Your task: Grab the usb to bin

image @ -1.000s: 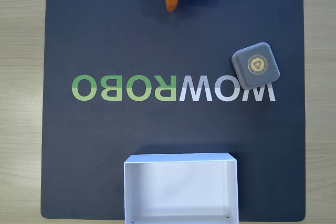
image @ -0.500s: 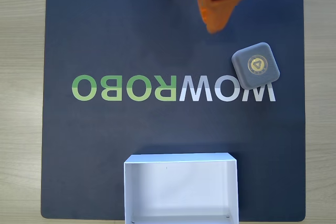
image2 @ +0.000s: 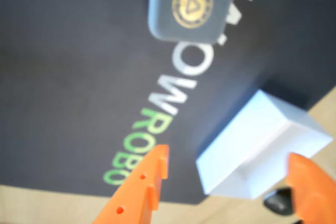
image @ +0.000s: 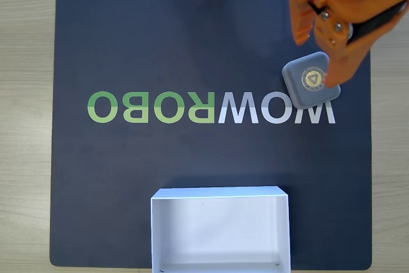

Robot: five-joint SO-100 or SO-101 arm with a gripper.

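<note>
With our gripper point(image: 316, 62) partly open at upper right, we centre over the usb point(image: 311, 80) — then drop straight — before closing.

We see a tabletop robot practice station, such as a lab or a hobby desk. A dark mat point(image: 160, 36) printed with the green and white word WOWROBO point(image: 211, 107) covers a pale wood-grain table point(image: 25, 94). An orange, seemingly 3D-printed arm point(image: 339, 4) with exposed wires and screws reaches over the mat. We cannot tell what kind of room surrounds the table.
</note>
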